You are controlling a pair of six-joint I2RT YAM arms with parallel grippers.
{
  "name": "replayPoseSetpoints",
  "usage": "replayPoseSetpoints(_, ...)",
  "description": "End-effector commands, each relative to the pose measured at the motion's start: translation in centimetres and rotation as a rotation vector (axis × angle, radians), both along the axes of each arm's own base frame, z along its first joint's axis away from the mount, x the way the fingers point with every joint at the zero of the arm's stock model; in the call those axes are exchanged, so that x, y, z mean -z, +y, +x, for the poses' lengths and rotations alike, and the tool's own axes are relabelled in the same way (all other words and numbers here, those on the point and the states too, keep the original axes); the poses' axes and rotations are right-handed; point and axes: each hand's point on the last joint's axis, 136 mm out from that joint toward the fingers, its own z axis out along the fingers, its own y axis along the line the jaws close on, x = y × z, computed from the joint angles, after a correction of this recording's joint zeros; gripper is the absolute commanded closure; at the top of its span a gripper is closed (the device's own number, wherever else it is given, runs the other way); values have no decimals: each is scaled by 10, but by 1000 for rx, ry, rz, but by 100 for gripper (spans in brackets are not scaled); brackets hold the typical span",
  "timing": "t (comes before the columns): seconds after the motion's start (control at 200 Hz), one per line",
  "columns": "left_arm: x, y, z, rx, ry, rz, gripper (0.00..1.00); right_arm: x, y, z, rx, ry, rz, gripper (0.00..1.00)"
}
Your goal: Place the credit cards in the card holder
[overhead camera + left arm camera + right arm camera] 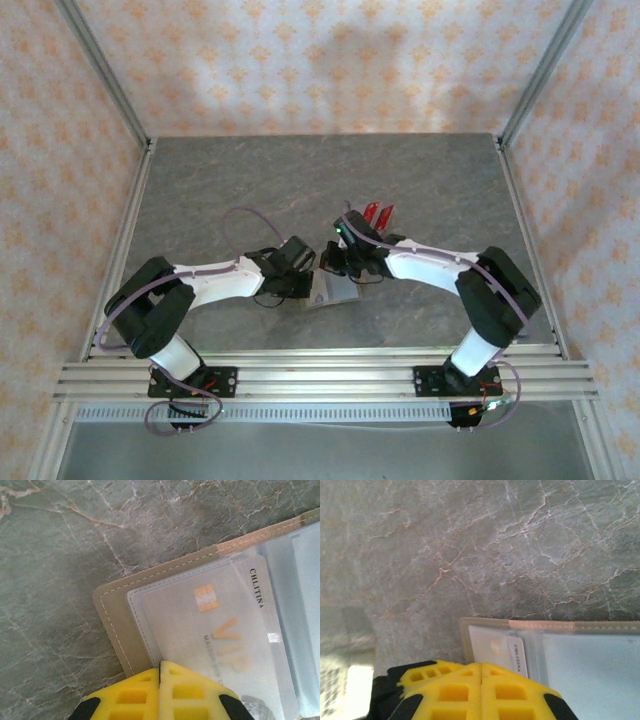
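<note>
Card holder (336,288): open flat between both grippers, one pale card (215,630) already sleeved. Red credit cards (378,212): upright just beyond my right gripper (481,690), the nearer arm. I read it and the left gripper (160,692) as pressed together, pinching nothing visible.

Both arms reached inward, grippers nearly meeting.
The left gripper (308,268) and right gripper (333,262) faced each other, close together, each arm bent at the elbow with its forearm angled toward the other. In the wrist views the left's yellow fingers (130,695) were pressed together with no gap at the seam. The right's fingers (455,690) were likewise closed, pad against pad.
</note>
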Motion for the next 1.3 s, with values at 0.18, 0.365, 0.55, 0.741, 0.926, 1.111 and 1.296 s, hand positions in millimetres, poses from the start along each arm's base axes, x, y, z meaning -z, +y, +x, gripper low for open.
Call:
replayPoseSetpoints(0.18,23,15,-29,39,103,55,100,35,-14,-1,43,57,-137,100)
replayPoseSetpoints(0.365,23,14,-30,42,105,49,100,44,-10,-6,43,72,-146,100)
replayPoseSetpoints(0.55,24,13,-30,43,106,45,100,49,11,-17,1,86,-122,100)
replayPoseSetpoints(0.741,25,15,-30,33,107,48,100,47,22,-19,45,104,-14,100)
replayPoseSetpoints(0.926,26,16,-31,21,116,55,100,28,10,-12,86,38,-37,100)
replayPoseSetpoints(1.111,26,15,-30,24,126,63,100,3,-6,-1,73,-21,-186,99)
replayPoseSetpoints(1.296,20,14,-20,13,92,74,100,-8,-39,9,73,-45,-299,93)
